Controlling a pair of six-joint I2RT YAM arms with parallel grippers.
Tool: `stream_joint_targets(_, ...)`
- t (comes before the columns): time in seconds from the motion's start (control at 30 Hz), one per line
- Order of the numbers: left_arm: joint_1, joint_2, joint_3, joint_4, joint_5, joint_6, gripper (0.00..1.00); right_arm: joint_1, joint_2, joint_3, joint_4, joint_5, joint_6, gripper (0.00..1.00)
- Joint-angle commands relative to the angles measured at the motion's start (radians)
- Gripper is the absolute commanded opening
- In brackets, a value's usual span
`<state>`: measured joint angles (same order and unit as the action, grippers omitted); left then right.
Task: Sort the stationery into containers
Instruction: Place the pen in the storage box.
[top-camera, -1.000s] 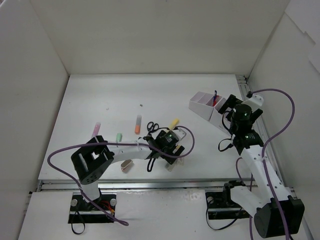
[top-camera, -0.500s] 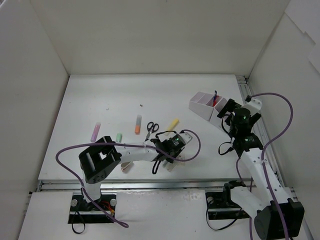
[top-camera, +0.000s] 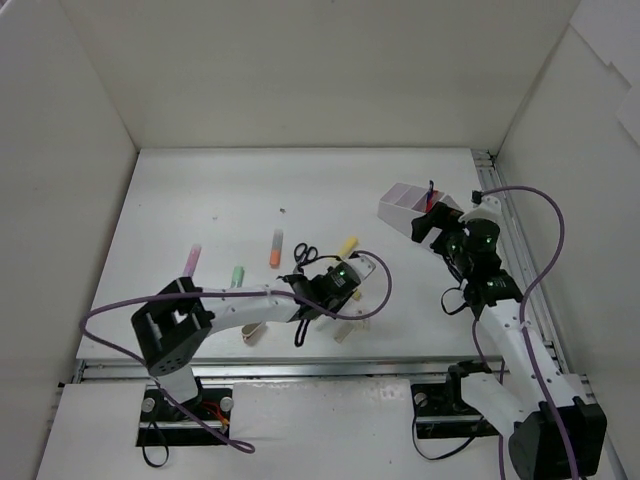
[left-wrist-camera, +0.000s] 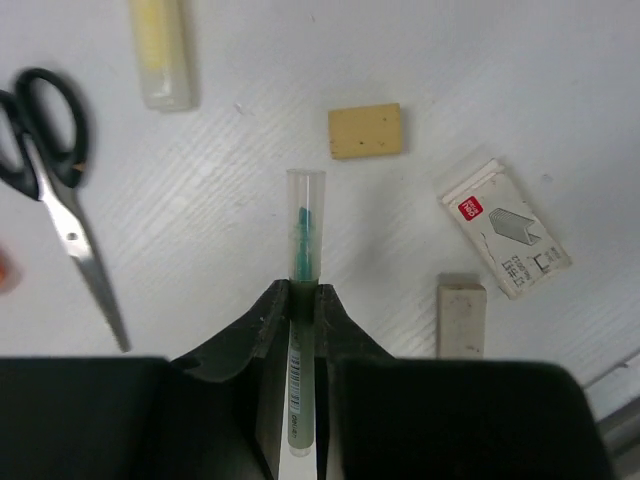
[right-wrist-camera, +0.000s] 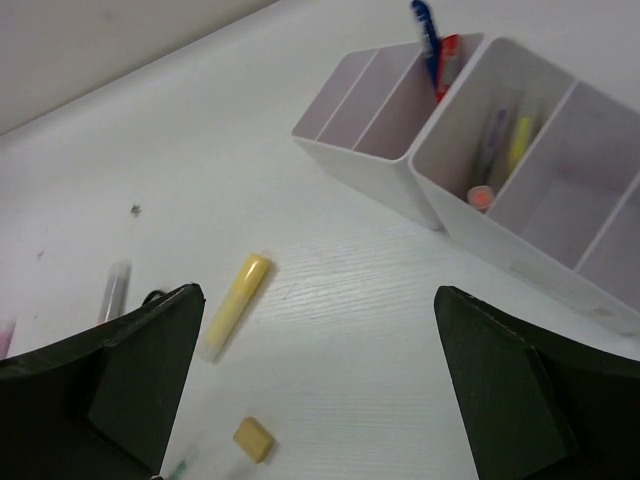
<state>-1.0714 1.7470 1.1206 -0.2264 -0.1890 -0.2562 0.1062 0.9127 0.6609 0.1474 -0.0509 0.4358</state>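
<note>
My left gripper (left-wrist-camera: 303, 295) is shut on a thin pen (left-wrist-camera: 303, 235) with a green tip and clear cap, low over the table; in the top view it (top-camera: 335, 283) sits at front centre. Around it lie black-handled scissors (left-wrist-camera: 60, 180), a yellow marker (left-wrist-camera: 160, 50), a beige eraser (left-wrist-camera: 365, 131), a small staples box (left-wrist-camera: 505, 228) and a pale eraser (left-wrist-camera: 460, 315). The white divided containers (right-wrist-camera: 400, 165) stand at the right rear with pens and markers inside. My right gripper (right-wrist-camera: 320, 380) hangs open and empty in front of them, also seen from above (top-camera: 437, 215).
An orange marker (top-camera: 275, 248), a green marker (top-camera: 238, 274) and a pink marker (top-camera: 190, 260) lie left of centre. A small stapler lies near the front edge. White walls enclose the table on three sides.
My left gripper has closed on the pen, having stood open around it a second ago. The right wrist has swung leftward toward the table's middle.
</note>
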Motion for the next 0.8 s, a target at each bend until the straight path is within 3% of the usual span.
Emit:
stream_joint_targets(0.0,0.018,-0.205,-0.022,0.097,-0.046,0.047,0.00,0.006,0.041,-0.014,0.182,-0.217,0.035,0.98)
stream_joint_targets(0.1,0.027,-0.282,-0.047,0.134,-0.030,0.075,0.00,0.026,0.107,-0.011,0.272,-0.418,0.084,0.98)
stream_joint_targets(0.23,0.027,-0.313,-0.045,0.160,-0.038,0.081,0.00,0.101,0.213,-0.012,0.414,-0.501,0.182,0.98)
stream_joint_targets(0.47,0.036,-0.244,0.021,0.246,-0.087,0.046,0.00,0.286,0.304,0.008,0.494,-0.377,0.242,0.96)
stream_joint_targets(0.77,0.036,-0.208,0.054,0.285,-0.119,0.011,0.00,0.366,0.315,-0.044,0.425,-0.296,0.274,0.87)
